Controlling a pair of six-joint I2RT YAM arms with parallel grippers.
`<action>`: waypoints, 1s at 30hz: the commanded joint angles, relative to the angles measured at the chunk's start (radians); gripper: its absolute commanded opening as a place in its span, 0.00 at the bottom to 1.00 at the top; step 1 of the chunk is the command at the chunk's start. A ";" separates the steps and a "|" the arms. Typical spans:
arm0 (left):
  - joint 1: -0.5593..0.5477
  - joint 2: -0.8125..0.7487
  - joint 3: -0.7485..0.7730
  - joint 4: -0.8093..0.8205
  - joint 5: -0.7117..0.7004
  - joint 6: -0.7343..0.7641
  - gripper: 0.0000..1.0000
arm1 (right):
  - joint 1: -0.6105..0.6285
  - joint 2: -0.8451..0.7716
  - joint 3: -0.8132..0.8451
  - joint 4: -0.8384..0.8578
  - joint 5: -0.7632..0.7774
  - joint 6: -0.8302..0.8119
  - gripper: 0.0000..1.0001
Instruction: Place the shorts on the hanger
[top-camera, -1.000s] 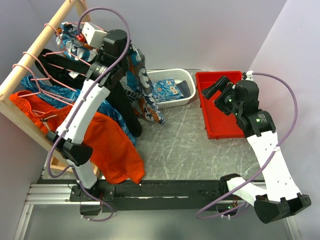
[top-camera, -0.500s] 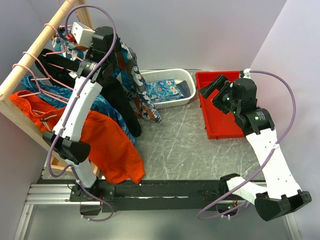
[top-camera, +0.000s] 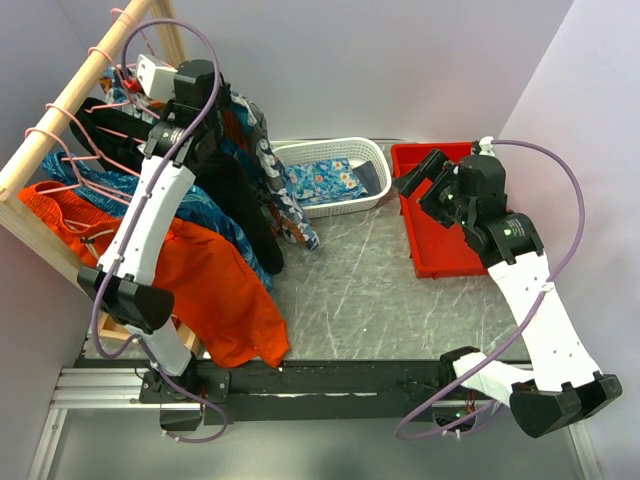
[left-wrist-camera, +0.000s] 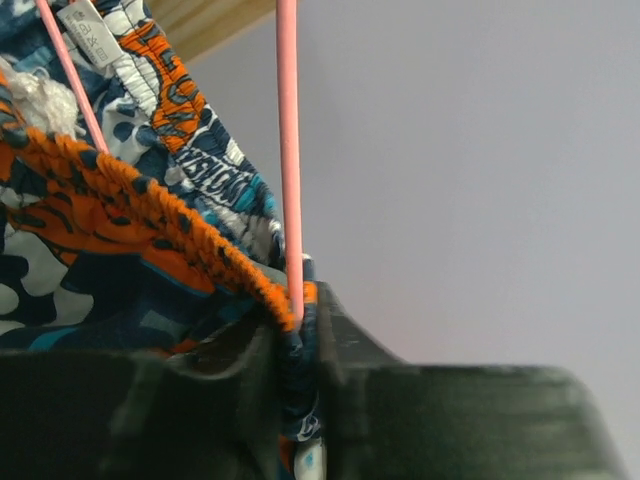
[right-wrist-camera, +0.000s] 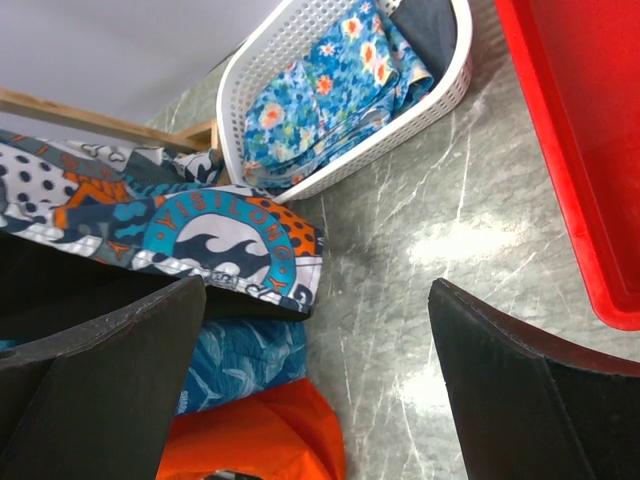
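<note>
The patterned shorts (top-camera: 270, 165) hang from the far end of the rack down toward the table. My left gripper (top-camera: 128, 85) is up at the rack pole, shut on the orange-and-navy waistband (left-wrist-camera: 180, 235). A pink hanger (left-wrist-camera: 288, 150) wire runs straight down into the same pinch, between my left gripper's (left-wrist-camera: 300, 345) jaws. My right gripper (top-camera: 415, 180) hovers open over the left edge of the red bin, holding nothing. Seen from the right wrist, the shorts' hem (right-wrist-camera: 215, 245) lies just beyond my right gripper's (right-wrist-camera: 318, 300) left finger.
The wooden rack (top-camera: 60, 105) on the left carries more pink hangers (top-camera: 55, 140) with black (top-camera: 245, 215), blue leafy (right-wrist-camera: 245, 355) and orange (top-camera: 215, 290) garments. A white basket (top-camera: 345, 150) holds a blue floral cloth (top-camera: 325, 182). The red bin (top-camera: 430, 230) stands at right.
My left gripper has carried the shorts' waistband left, closer to the rack pole. The right arm has drifted slightly left, still open.
</note>
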 joint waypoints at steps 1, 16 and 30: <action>-0.001 -0.088 -0.065 0.082 0.039 -0.006 0.29 | 0.019 0.001 0.044 0.020 0.011 -0.014 1.00; -0.038 -0.232 -0.230 0.096 0.004 0.078 0.83 | 0.155 0.046 0.066 0.107 -0.004 -0.081 1.00; -0.059 -0.266 -0.217 -0.020 0.002 0.279 0.96 | 0.379 0.228 0.171 0.263 -0.006 -0.218 1.00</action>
